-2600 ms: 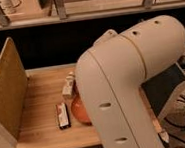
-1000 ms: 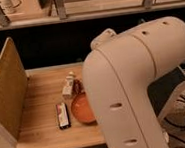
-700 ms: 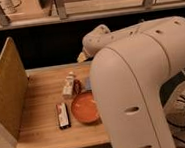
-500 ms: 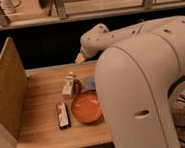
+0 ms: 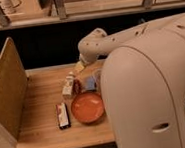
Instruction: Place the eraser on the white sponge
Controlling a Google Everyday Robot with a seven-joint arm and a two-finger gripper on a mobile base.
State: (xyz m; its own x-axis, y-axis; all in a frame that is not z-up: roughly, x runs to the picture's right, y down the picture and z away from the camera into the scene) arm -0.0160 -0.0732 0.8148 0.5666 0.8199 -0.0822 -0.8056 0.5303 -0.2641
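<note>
Camera view: the arm (image 5: 149, 57) has swung back, uncovering the orange bowl (image 5: 87, 108). The gripper (image 5: 90, 74) hangs over the worktop's (image 5: 42, 132) far middle, jaws open. The eraser (image 5: 63, 115) lies ungrasped left of the bowl.

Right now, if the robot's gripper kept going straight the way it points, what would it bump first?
The gripper hangs over the back of the table, pointing down. It would probably hit the cream-white block first, or the bare wood right beside it. Depth is hard to judge here.

no legible text, brand, number or sign anywhere, face of eraser (image 5: 63, 115) unreadable
</note>
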